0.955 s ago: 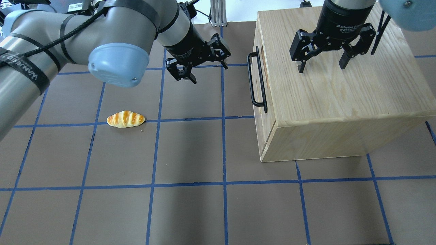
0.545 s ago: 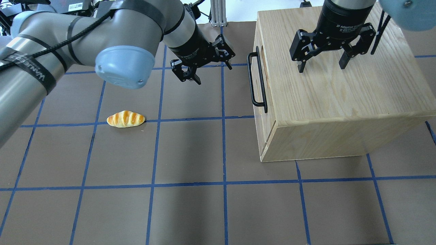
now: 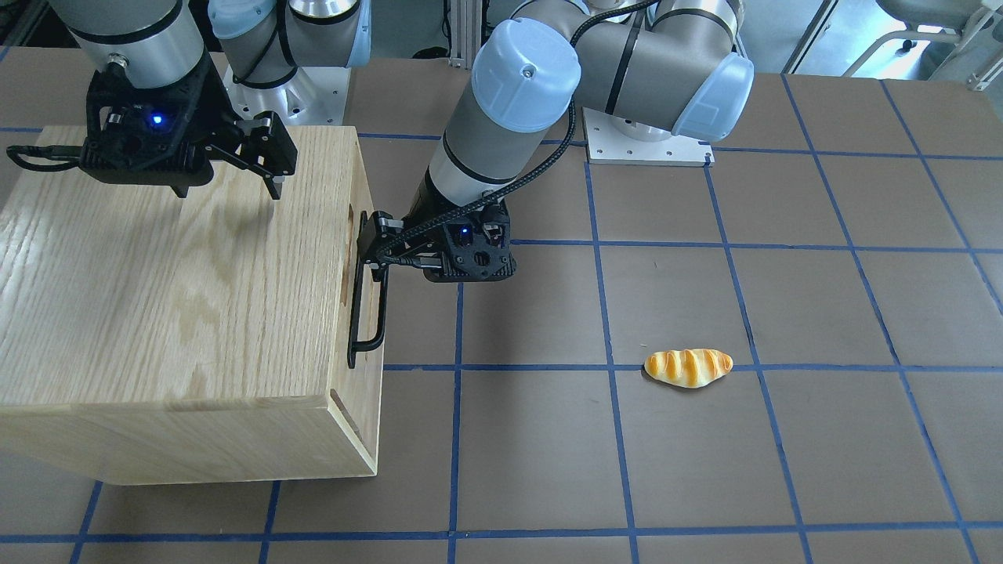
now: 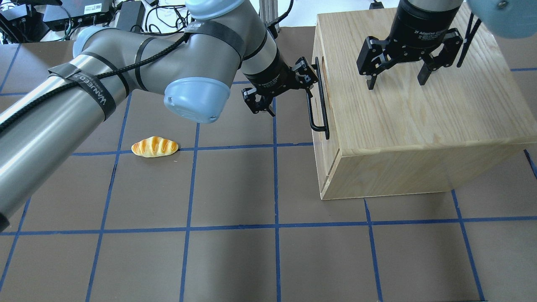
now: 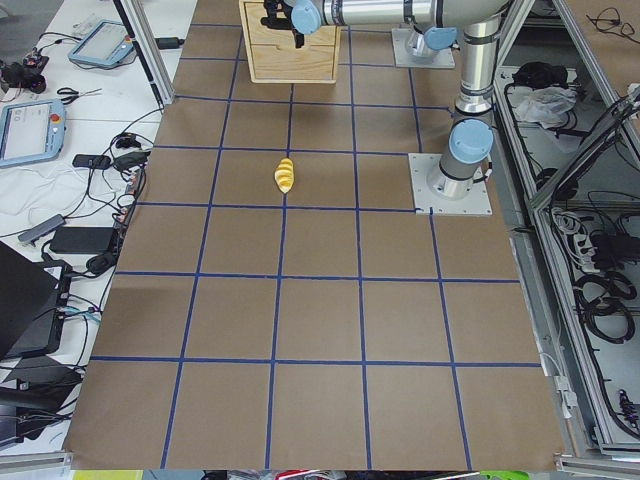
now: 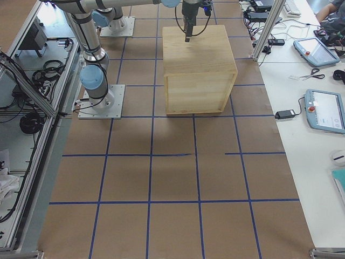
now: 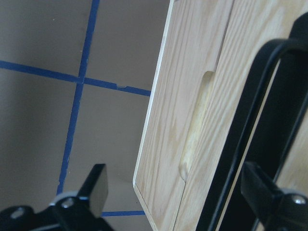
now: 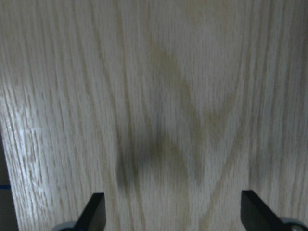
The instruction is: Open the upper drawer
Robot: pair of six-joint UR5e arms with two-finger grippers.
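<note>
The light-wood cabinet (image 4: 419,109) stands on the table. Its upper drawer (image 4: 329,147) is shut, and the front carries a long black bar handle (image 4: 309,100), also seen in the front-facing view (image 3: 383,309). My left gripper (image 4: 292,97) is open near the handle's middle. In the left wrist view the bar (image 7: 250,134) runs between the fingers, close to the right one, beside the slot cutout (image 7: 195,130). My right gripper (image 4: 396,82) is open and empty just above the cabinet top, whose wood grain fills the right wrist view (image 8: 175,120).
A toy bread roll (image 4: 155,147) lies on the brown, blue-gridded table left of the cabinet, also seen in the front-facing view (image 3: 688,366). The left arm's elbow (image 4: 197,98) hangs over the table between roll and cabinet. The left arm's base plate (image 3: 646,145) is bolted at the back.
My left arm has swung right, toward the cabinet, bringing its open gripper from just beside the drawer handle onto it. The right gripper, the drawer and the roll have not moved.
</note>
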